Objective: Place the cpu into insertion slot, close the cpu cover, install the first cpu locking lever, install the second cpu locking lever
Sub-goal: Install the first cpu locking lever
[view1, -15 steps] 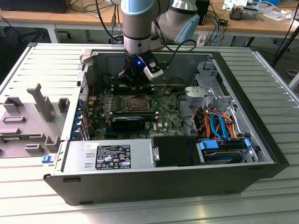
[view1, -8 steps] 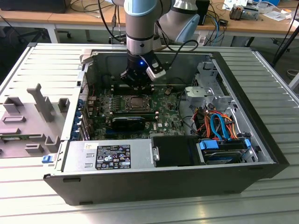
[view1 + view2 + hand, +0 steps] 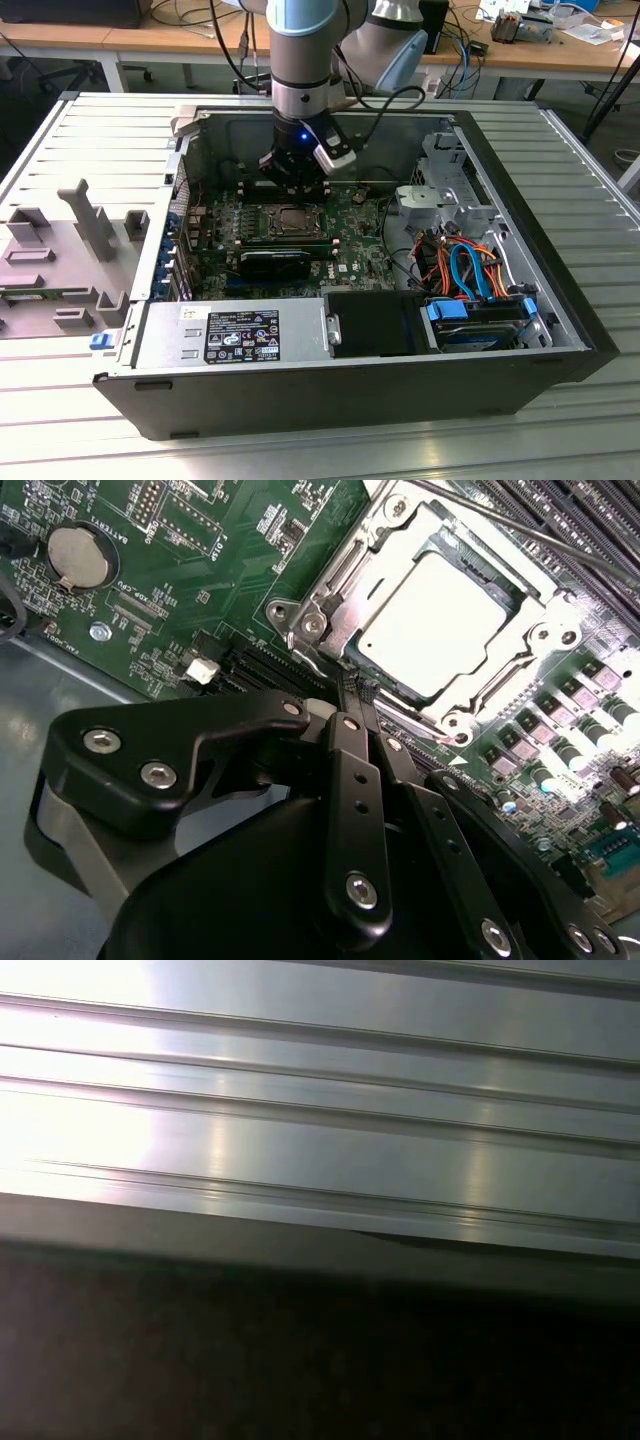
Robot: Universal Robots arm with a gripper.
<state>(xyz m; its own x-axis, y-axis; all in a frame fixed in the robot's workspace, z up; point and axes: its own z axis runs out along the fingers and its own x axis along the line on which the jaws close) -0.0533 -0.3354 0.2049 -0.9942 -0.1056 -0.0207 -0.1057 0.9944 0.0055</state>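
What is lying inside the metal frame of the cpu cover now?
In the second wrist view, the cpu shows its bright metal top through the square cut-out of the closed cpu cover. The insertion slot beneath is covered. The gripper sits at the cover's edge.

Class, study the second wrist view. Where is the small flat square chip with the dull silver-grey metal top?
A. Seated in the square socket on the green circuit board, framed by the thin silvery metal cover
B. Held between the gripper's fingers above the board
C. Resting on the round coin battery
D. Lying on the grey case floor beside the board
A: the silver-grey square chip lies flat within the socket, with the thin silvery metal cover frame lying around its edges.
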